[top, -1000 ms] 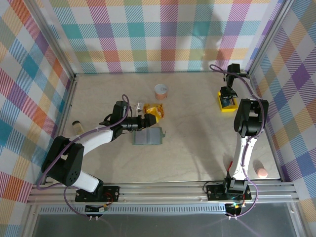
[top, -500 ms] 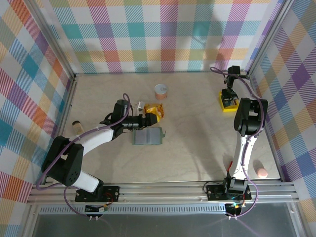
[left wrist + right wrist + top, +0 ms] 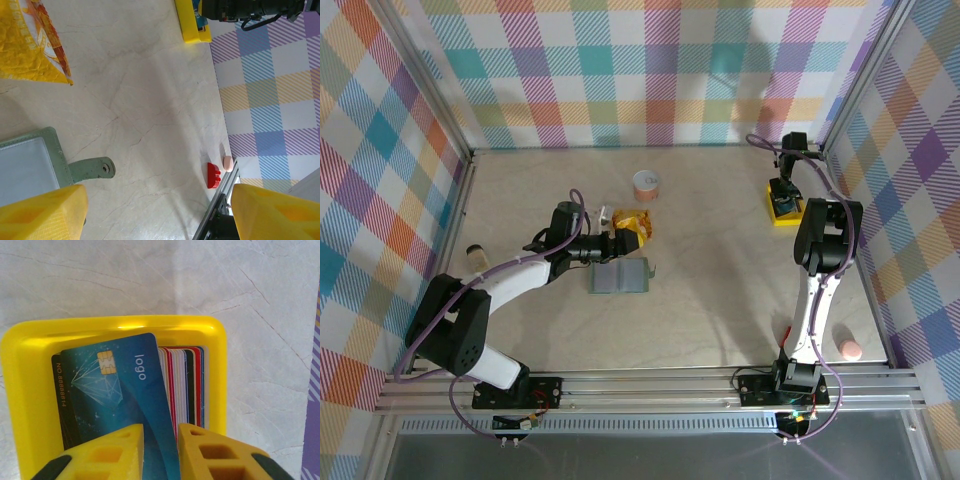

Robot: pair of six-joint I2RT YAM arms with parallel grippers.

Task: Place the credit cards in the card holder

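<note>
- While clamping the blue card [image 3: 120,390] in the tray [image 3: 30,390] with the right gripper [image 3: 160,432]: could slip on lifting, or drag other cards [image 3: 187,385] out.
- Holding left gripper [image 3: 160,205] open beside the holder [image 3: 25,170]; may skid at insertion.

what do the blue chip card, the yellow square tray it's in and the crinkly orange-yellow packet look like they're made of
Blue card with a gold chip: likely glossy printed plastic; thin, flat, smooth sheen.
Yellow square tray: probably moulded plastic; rounded corners, bright highlight on its rim.
Crinkly orange-yellow packet: looks like thin film or foil; sharp creases.
</note>
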